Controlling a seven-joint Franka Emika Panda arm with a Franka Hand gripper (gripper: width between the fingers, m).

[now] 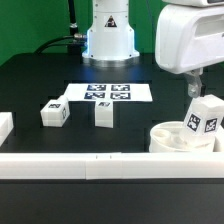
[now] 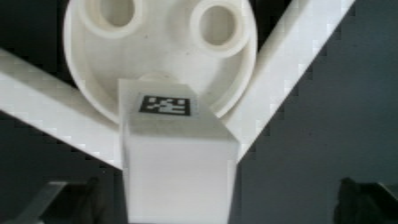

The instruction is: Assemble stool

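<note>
Seat (image 1: 178, 137) at exterior view's right, against border rail (image 1: 90, 165) — leg (image 1: 204, 117) standing on it. Gripper (image 1: 190, 92) wide open, holding nothing. Advice: straddle leg evenly, close gently — keep it upright over hole.

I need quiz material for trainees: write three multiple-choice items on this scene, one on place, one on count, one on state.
1. Where is the leg nearest the gripper?
A on the seat
B beside the other legs
C on the floor

2. How many legs lie apart from the seat?
A one
B two
C four

3. The gripper is:
A open
B shut on a leg
C shut on the seat

Key: A, it stands on the round disc. B, two loose legs lie to the exterior view's left. A, both fingers stand clear of the leg's sides.
</note>
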